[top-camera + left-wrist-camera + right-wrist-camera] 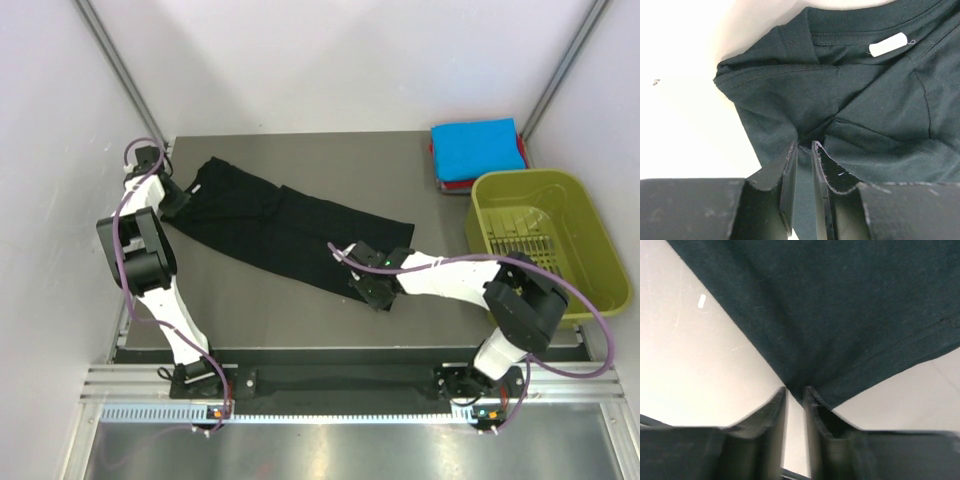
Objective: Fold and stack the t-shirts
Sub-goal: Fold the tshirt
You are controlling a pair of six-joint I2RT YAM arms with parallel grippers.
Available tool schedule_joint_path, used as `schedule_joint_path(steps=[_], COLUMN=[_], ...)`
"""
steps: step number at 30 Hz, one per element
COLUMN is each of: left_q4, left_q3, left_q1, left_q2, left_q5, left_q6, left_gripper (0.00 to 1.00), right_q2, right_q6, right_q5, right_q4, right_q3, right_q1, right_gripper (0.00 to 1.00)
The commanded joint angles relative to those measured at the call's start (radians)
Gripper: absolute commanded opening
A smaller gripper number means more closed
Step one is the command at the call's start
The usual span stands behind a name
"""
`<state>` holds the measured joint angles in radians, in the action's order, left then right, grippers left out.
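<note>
The black t-shirt (270, 225) lies in a long folded strip, running diagonally across the grey table (330, 160) from far left to near right. My left gripper (178, 207) is at its left end near the collar. In the left wrist view my left gripper (804, 146) is shut on a bunched fold of the shirt (865, 100), below its white neck label (888, 44). My right gripper (358, 278) is at the shirt's near right end. In the right wrist view my right gripper (795, 389) is pinched on the hem corner of the shirt (840, 305). The chest print is hidden.
A bright blue folded t-shirt (477, 148) lies on a red one (458, 186) at the far right corner. The olive-green plastic basket (545, 235) stands just in front of them at the right edge. White walls close in on the left, the back and the right.
</note>
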<state>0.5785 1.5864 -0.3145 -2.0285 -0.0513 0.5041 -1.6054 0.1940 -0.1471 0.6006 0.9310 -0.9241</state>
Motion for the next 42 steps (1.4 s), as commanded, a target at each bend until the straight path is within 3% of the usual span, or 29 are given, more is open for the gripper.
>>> schedule_joint_path(steps=[1,2,3,19,24,29,34,42], left_q4=[-0.026,-0.035,-0.046,-0.115,-0.118,-0.124,-0.126,-0.117], left_q3=[-0.008,-0.011,-0.019,-0.097,-0.115,-0.132,-0.129,-0.117], left_q1=[-0.008,-0.006,-0.008,-0.003,-0.005,-0.011,-0.015,-0.014], left_q2=[0.056,0.053,0.048,0.013,0.042,0.085,0.114,0.133], left_q5=[-0.022,-0.024,-0.021,-0.065,-0.077,-0.07,-0.029,-0.028], left_q6=[0.017,0.033,0.033,0.097,0.088,0.077,0.074,0.06], left_gripper=[0.24,0.24,0.24,0.23,0.27,0.31,0.31,0.31], right_q2=[0.005,0.009,0.013,0.042,0.056,0.114,0.108,0.013], right_q6=[0.047,0.071,0.087,0.433,0.395,0.225,0.067,-0.021], right_q5=[-0.009,-0.011,-0.009,-0.074,-0.172,-0.19,-0.12,-0.137], right_q4=[0.024,0.027,0.025,0.036,0.07,0.082,0.087,0.126], right_q3=[-0.007,-0.012,-0.021,-0.06,-0.029,-0.035,-0.005,0.107], right_q1=[-0.038,-0.05,-0.061,-0.343,-0.351,-0.24,-0.096,-0.048], right_gripper=[0.17,0.05,0.01,0.0,0.16,0.38,0.41,0.41])
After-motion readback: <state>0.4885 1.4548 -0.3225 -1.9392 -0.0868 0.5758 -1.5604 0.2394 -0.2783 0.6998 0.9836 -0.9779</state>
